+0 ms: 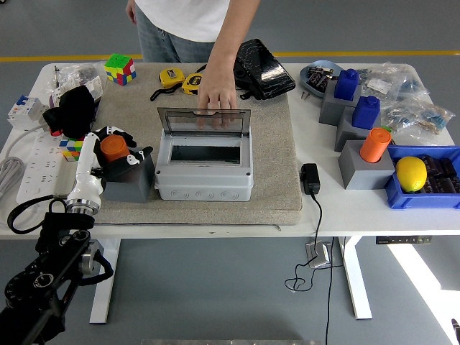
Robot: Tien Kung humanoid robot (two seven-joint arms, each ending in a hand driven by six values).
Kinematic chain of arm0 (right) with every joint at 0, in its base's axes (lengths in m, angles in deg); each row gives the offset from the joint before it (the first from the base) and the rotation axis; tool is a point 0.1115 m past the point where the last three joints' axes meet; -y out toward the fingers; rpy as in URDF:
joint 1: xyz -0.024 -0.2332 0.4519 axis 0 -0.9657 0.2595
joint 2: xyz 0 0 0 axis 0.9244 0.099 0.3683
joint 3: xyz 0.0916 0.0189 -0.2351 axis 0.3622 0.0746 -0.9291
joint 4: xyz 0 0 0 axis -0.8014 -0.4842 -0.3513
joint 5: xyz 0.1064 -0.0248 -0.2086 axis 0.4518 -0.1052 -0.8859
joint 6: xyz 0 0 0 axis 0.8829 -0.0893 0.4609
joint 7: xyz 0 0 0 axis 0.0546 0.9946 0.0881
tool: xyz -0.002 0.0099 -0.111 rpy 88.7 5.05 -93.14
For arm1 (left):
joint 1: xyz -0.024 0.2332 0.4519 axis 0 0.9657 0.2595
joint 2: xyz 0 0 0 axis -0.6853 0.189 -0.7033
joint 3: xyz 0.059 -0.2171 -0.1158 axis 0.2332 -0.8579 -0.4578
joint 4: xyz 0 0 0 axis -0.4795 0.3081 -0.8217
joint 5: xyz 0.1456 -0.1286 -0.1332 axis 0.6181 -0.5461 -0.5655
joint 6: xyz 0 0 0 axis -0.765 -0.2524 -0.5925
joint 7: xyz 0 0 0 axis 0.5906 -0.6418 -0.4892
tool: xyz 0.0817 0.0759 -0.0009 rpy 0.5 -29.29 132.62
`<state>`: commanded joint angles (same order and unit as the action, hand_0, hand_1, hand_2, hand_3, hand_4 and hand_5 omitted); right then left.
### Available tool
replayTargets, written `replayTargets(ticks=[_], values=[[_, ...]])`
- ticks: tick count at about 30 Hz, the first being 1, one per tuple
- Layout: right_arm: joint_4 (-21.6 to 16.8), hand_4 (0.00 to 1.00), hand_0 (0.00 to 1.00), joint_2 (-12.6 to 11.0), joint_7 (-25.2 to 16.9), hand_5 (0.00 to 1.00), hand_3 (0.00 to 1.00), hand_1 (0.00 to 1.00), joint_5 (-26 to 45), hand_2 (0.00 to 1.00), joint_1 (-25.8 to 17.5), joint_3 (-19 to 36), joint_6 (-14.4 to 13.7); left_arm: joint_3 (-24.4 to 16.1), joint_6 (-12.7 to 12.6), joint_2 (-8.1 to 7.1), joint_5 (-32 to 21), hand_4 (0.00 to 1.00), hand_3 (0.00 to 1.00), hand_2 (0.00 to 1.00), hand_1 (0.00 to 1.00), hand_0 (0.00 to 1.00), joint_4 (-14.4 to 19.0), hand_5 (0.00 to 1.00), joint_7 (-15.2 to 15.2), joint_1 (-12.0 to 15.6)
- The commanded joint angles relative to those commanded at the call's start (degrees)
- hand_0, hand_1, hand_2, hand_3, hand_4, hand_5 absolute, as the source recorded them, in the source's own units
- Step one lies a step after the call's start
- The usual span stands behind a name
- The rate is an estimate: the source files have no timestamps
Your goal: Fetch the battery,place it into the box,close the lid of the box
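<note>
An orange cylindrical battery (113, 147) stands in a grey holder block (133, 183) at the left of the mat. My left hand (121, 146) reaches in from the lower left, its fingers curled around the battery, which still sits in the holder. The grey box (205, 183) stands open on the mat just right of the holder. Its clear lid (205, 121) is tilted up at the back, and a person's hand (214, 93) rests on its top edge. My right arm is out of view.
At the right stand grey blocks with another orange cylinder (375, 144) and two blue ones (346, 84), and a blue bin (402, 198) holds a lemon (411, 173). A power adapter (310, 178) lies right of the mat. A power strip (36, 165) and a Rubik's cube (119, 69) lie at the left.
</note>
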<state>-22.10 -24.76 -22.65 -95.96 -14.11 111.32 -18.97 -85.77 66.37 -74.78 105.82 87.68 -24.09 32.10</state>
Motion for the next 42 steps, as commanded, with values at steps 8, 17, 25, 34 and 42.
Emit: replayTargets(ticks=[8, 17, 25, 34, 42], values=[[0.0, 0.998, 0.82, 0.01, -0.04, 0.998, 0.794, 0.76, 0.1, 0.734, 0.05, 0.02, 0.01, 0.28, -0.59, 0.18, -0.03, 0.998, 0.187, 0.199, 0.193, 0.159, 0.01, 0.002, 0.12, -0.14], [0.0, 0.998, 0.82, 0.02, -0.09, 0.998, 0.794, 0.76, 0.17, 0.734, 0.05, 0.08, 0.0, 0.63, -1.28, 0.3, -0.46, 0.998, 0.185, 0.189, 0.165, 0.136, -0.1, 0.002, 0.34, -0.21], [0.0, 0.998, 0.821, -0.05, -0.01, 0.998, 0.795, 0.76, 0.03, 0.734, 0.04, 0.15, -0.02, 0.78, -1.58, 0.35, -0.96, 0.998, 0.157, 0.168, 0.14, 0.111, -0.16, 0.004, 0.58, -0.25], [0.0, 0.998, 0.821, -0.1, 0.02, 0.998, 0.794, 0.76, 0.04, 0.734, -0.03, -0.09, -0.09, 0.71, -1.77, 0.16, -1.49, 0.998, 0.139, 0.146, 0.114, 0.091, -0.11, 0.009, 0.69, -0.3], [0.0, 0.998, 0.82, -0.06, 0.05, 0.998, 0.794, 0.761, 0.03, 0.735, -0.03, -0.12, -0.11, 0.42, -1.84, -0.05, -2.24, 0.998, 0.123, 0.117, 0.089, 0.078, 0.02, 0.018, 0.9, -0.81]])
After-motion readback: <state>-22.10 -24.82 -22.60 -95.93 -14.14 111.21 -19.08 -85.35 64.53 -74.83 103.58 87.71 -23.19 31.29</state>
